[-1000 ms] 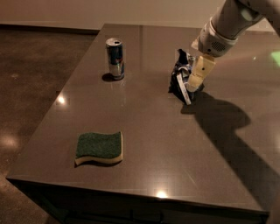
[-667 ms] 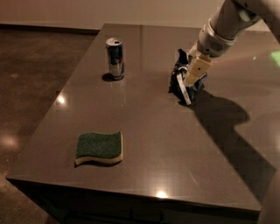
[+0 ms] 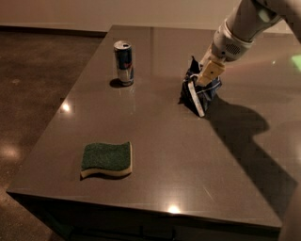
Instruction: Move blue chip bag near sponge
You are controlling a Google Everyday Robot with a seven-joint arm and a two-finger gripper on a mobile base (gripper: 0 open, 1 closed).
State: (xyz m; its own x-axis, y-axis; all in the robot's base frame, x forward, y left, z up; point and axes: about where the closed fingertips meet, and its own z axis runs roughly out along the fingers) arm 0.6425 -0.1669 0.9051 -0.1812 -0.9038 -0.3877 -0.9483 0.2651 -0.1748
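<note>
Closest to us lies the sponge (image 3: pixel 106 159), flat on the near left part of the table (image 3: pixel 164 188), green side up with its pale yellow layer below. Nothing is touching it.

Farther back and to the right is the blue chip bag (image 3: pixel 194 95). It is standing up, crumpled, and its bottom rests on the table, well apart from the sponge. The gripper (image 3: pixel 207 77) is right up against the bag's top, and the arm (image 3: pixel 244 23) comes down to it from the top right corner. We cannot tell if the gripper is spread, pressed together, or pinching the bag.

Since a second ago, the gripper has moved down a tiny bit at the bag, and the bag sits in the same spot. We think that means the trip to the sponge has not started yet.

Behind and to the left stands a drink can (image 3: pixel 123 62), upright and alone.

The table is dark, smooth and shiny, with small spots of light on it. Past it we see a brown floor (image 3: pixel 37 94) and a pale wall (image 3: pixel 94 12).
</note>
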